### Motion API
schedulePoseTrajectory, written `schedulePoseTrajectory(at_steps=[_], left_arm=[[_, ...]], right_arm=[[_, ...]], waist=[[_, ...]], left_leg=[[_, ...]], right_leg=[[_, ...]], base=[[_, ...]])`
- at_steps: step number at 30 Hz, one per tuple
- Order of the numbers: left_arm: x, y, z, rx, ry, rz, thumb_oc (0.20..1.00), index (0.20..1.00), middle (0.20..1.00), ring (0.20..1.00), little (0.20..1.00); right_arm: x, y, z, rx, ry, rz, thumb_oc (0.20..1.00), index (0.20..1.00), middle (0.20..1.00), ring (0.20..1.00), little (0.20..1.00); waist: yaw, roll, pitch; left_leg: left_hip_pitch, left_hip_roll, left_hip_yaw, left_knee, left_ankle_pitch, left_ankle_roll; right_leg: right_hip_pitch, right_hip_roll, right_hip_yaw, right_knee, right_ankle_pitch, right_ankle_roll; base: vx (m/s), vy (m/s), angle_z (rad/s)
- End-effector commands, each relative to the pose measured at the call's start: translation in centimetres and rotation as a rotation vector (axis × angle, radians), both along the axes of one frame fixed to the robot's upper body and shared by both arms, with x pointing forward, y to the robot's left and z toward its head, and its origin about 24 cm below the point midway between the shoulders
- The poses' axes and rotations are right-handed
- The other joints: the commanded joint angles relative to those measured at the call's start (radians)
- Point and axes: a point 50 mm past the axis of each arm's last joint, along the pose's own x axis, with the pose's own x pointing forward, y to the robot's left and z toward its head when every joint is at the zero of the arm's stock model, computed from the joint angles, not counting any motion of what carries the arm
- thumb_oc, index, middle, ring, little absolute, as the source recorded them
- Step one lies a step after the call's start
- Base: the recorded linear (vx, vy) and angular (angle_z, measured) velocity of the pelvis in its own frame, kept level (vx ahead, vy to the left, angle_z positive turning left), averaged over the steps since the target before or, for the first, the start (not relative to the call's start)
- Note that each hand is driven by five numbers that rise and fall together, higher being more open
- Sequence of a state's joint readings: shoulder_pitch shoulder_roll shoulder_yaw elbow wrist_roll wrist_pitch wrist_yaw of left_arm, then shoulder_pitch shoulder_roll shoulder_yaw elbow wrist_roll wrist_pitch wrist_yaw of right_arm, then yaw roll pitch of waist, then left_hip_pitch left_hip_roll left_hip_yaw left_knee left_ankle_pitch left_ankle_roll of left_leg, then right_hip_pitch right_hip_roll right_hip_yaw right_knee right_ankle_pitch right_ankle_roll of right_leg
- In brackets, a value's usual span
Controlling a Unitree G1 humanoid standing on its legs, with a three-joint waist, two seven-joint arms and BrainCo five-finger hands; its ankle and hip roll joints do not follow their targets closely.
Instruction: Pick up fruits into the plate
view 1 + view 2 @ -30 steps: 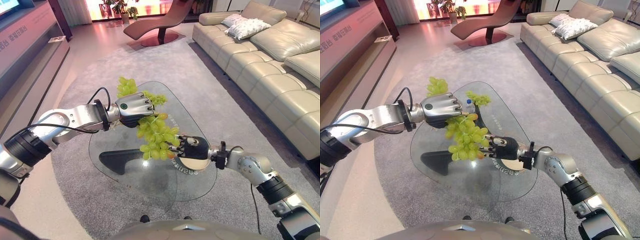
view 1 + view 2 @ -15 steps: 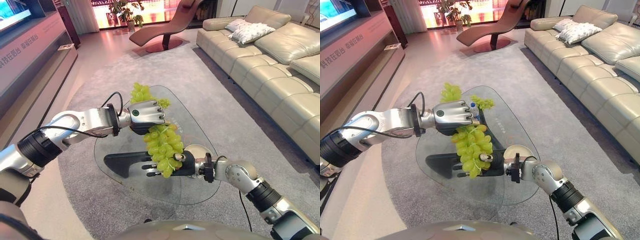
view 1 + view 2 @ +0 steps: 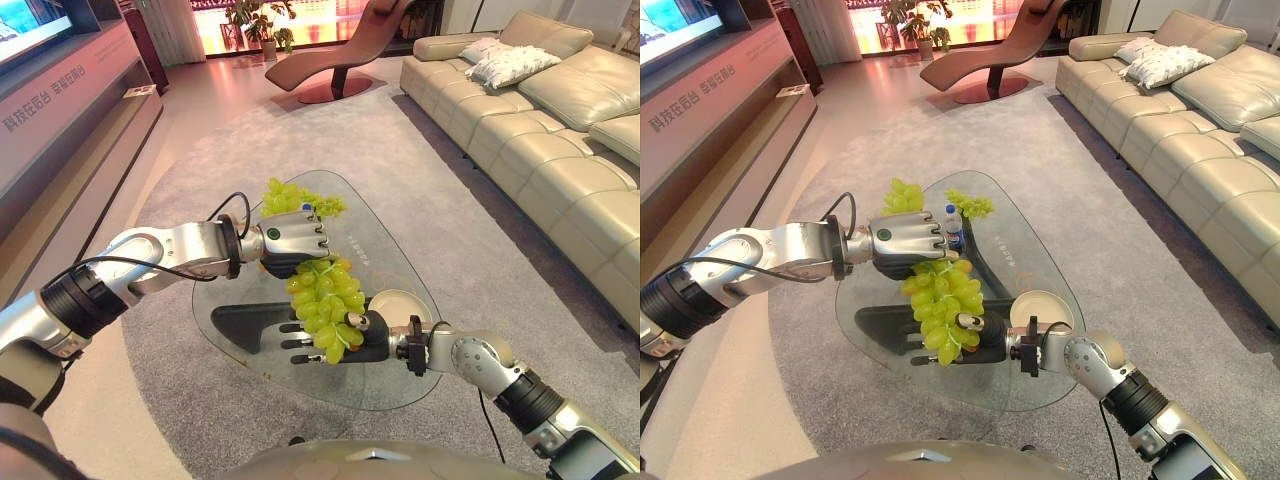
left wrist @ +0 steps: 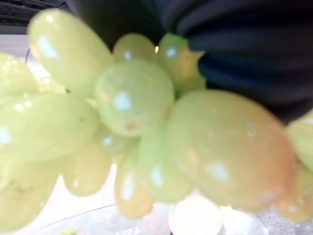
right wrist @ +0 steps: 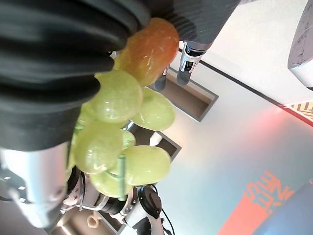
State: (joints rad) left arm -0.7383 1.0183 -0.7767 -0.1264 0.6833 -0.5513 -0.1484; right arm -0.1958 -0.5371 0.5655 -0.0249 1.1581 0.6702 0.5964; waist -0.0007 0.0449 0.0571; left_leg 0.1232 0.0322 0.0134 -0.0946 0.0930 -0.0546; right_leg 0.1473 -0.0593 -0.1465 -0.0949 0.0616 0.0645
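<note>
Nearest to us, low in the centre of the left eye view, our right hand (image 3: 345, 338) lay under the hanging bunch of grapes (image 3: 325, 300), palm up and fingers spread straight. We judged it was there to cradle the loose bottom of the cluster and stop it swinging. The right wrist view showed grapes resting against the dark cover of that hand, with no finger curled round them.

Just above, in the middle of the frame, our left hand (image 3: 290, 238) had its fingers curled tight on the top of the bunch, so the cluster's weight hung from that grip. Holding it from the top let the grapes dangle clear of the glass coffee table (image 3: 395, 375).

The plate (image 3: 398, 305), pale and round, sat on the glass just right of the right hand, right of centre in the frame. The bunch hung near it but left of it, not yet over it. We judged that a short carry to the right and a lowering remained.

Farther back on the table, above the left hand in the frame, one more green bunch (image 3: 905, 196) lay waiting beside a small bottle (image 3: 952, 222) with a blue cap. Beyond the table, the grey rug (image 3: 330, 140) ran toward the upper part of the frame, with the cream sofa (image 3: 540, 110) at upper right.
</note>
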Motion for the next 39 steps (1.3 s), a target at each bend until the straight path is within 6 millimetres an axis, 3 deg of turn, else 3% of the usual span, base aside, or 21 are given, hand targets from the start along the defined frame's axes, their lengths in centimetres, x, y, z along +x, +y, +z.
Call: schedulePoseTrajectory(at_steps=[1,29,30,31,39], left_arm=[[-0.1,-0.9,1.5,-0.094,0.004,-0.044,0.200,0.200,0.200,0.200,0.200],[-0.1,-0.1,0.5,-0.138,0.031,0.027,0.200,0.200,0.200,0.200,0.200],[0.0,0.1,0.5,-0.149,0.039,0.046,0.523,0.523,0.523,0.523,0.523],[0.1,0.3,0.4,-0.162,0.046,0.066,1.000,1.000,1.000,1.000,1.000],[0.9,2.1,-1.0,-0.287,0.127,0.237,1.000,1.000,1.000,1.000,1.000]], right_arm=[[0.7,2.3,4.1,0.236,-0.122,-0.003,0.200,0.200,0.200,0.200,0.200],[1.1,1.0,3.1,0.167,-0.140,-0.093,0.200,0.200,0.200,0.200,0.200],[1.3,0.7,3.1,0.151,-0.158,-0.100,0.200,0.200,0.200,0.200,0.200],[1.4,0.4,3.1,0.138,-0.176,-0.107,0.200,0.200,0.200,0.200,0.200],[3.0,-2.3,3.0,0.001,-0.331,-0.227,0.200,0.200,0.200,0.200,0.200]], waist=[[0.022,-0.048,0.012],[0.023,-0.053,0.014],[0.023,-0.054,0.013],[0.023,-0.054,0.013],[0.022,-0.062,0.014]], left_leg=[[0.076,-0.029,0.035,0.016,-0.189,0.018],[0.085,-0.024,0.039,0.013,-0.190,0.017],[0.085,-0.024,0.039,0.013,-0.190,0.017],[0.085,-0.023,0.039,0.012,-0.190,0.017],[0.090,-0.020,0.043,0.011,-0.191,0.018]], right_leg=[[0.044,-0.046,-0.047,0.019,-0.093,0.068],[0.049,-0.043,-0.043,0.017,-0.093,0.068],[0.049,-0.043,-0.043,0.017,-0.093,0.068],[0.049,-0.043,-0.043,0.016,-0.093,0.067],[0.052,-0.040,-0.040,0.016,-0.092,0.066]], base=[[0.00,0.000,0.00],[0.00,0.000,0.00],[0.00,0.000,0.00],[0.00,0.000,0.00],[0.01,-0.003,0.00]])
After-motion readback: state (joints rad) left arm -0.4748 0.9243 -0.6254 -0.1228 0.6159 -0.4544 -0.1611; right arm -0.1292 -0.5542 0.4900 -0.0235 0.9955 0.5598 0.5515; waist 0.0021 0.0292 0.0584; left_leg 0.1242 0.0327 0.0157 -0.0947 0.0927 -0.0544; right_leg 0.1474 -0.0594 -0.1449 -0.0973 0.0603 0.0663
